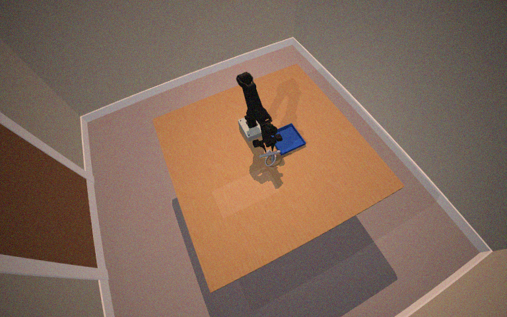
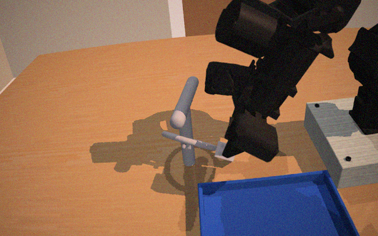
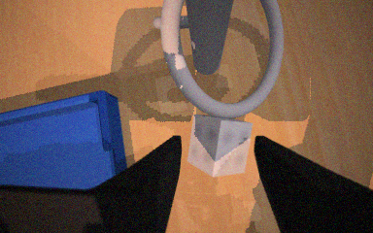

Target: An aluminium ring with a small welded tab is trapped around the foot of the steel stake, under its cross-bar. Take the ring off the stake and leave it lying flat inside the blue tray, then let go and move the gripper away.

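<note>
- Ring [image 1: 265, 160] [image 2: 205, 145] [image 3: 276, 53] of smooth grey metal, round in section, encircles the stake beneath its cross-bar. It sits tilted, tab end lower, outside the tray.
- Tab [image 2: 223, 153] [image 3: 219, 146]: a small, sharp-edged pale block joined to the ring's rim, its faces faintly mottled.
- Stake [image 2: 188, 153] [image 3: 209, 39]: a smooth cylindrical steel post, upright on the table.
- Cross-bar [image 1: 269, 154] [image 2: 186, 101]: a thick rod with rounded ends, across the top of the stake.
- Tray [image 1: 290, 139] [image 2: 272, 212] [image 3: 53, 146]: blue, flat-bottomed, low-walled and square-cornered, near the stake.
- Table [image 1: 317, 179] [image 2: 70, 81] [image 3: 49, 39]: orange-brown, with fine wood-like grain.
- Base block [image 1: 252, 137] [image 2: 346, 171]: pale, streaked and boxy, with dark round fastenings.
- Arm [image 1: 252, 99] [image 2: 284, 61]: matt black, folded high, then reaching down on a slant toward the ring.
- Gripper [image 1: 269, 150] [image 2: 225, 151] [image 3: 217, 143]: partly open, angled downward, its tapered black fingers on either side of the tab. The wrist view shows a gap at each side, so nothing is gripped.
</note>
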Available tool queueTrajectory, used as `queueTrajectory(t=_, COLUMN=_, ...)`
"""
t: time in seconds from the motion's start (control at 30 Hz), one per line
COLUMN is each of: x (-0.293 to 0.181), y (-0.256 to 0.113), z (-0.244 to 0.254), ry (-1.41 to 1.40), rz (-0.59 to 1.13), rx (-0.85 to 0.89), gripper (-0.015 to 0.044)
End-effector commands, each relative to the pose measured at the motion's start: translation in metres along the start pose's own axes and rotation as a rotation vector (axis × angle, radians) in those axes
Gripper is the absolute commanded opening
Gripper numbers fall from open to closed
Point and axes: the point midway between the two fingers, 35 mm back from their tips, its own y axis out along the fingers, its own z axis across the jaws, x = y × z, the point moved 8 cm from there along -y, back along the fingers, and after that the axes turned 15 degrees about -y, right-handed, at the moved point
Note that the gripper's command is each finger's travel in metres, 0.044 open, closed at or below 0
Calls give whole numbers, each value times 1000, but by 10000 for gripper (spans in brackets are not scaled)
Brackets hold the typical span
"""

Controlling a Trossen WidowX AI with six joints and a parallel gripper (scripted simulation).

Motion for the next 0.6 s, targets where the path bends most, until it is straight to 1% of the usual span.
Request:
queueTrajectory(t=0.0, x=-3, y=9, z=0, ry=-2, rz=9, rx=1, gripper=200)
queueTrajectory(t=0.3, x=-4, y=17, z=0, ry=-2, rz=8, rx=1, gripper=200)
queueTrajectory(t=0.57, x=-2, y=14, z=0, ry=0, rz=3, rx=-3, gripper=147)
